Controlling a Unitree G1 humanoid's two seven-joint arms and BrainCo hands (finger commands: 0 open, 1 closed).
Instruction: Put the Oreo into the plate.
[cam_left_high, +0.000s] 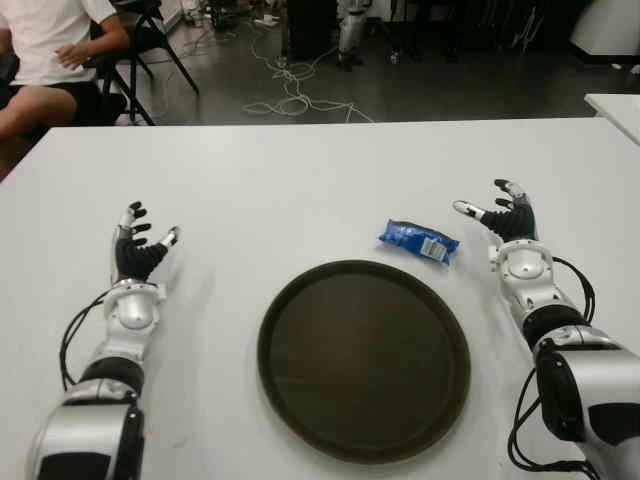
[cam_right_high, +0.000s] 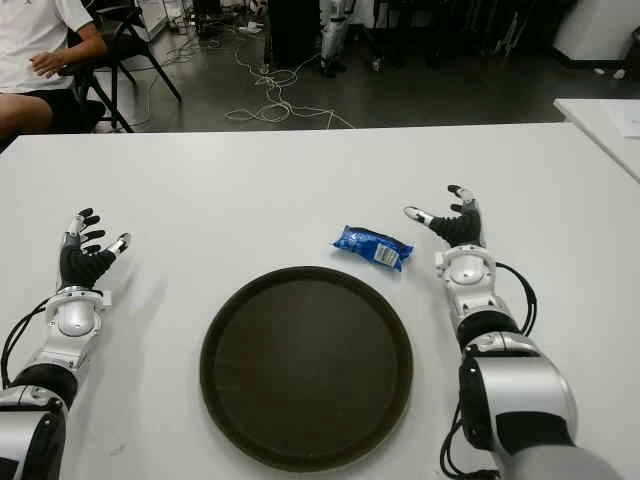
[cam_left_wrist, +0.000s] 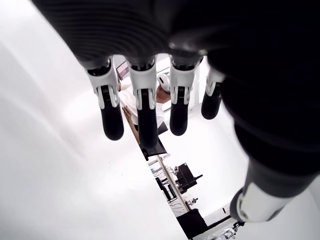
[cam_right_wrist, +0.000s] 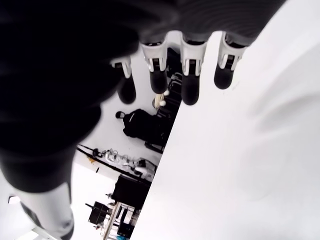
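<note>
Fingers (cam_left_high: 470, 209) of right hand (cam_left_high: 505, 218) (spread) near Oreo (cam_left_high: 418, 240).

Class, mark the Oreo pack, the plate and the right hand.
Oreo pack (cam_left_high: 418, 240), left eye view, middle of the blue wrapper.
Plate (cam_left_high: 300, 290), left eye view, far-left rim.
Right hand (cam_left_high: 508, 222), left eye view, middle of the open hand.

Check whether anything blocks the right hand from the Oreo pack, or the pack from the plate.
Nothing visible does. Bare table separates the open right hand from the Oreo pack, and the pack lies just beyond the plate.
</note>
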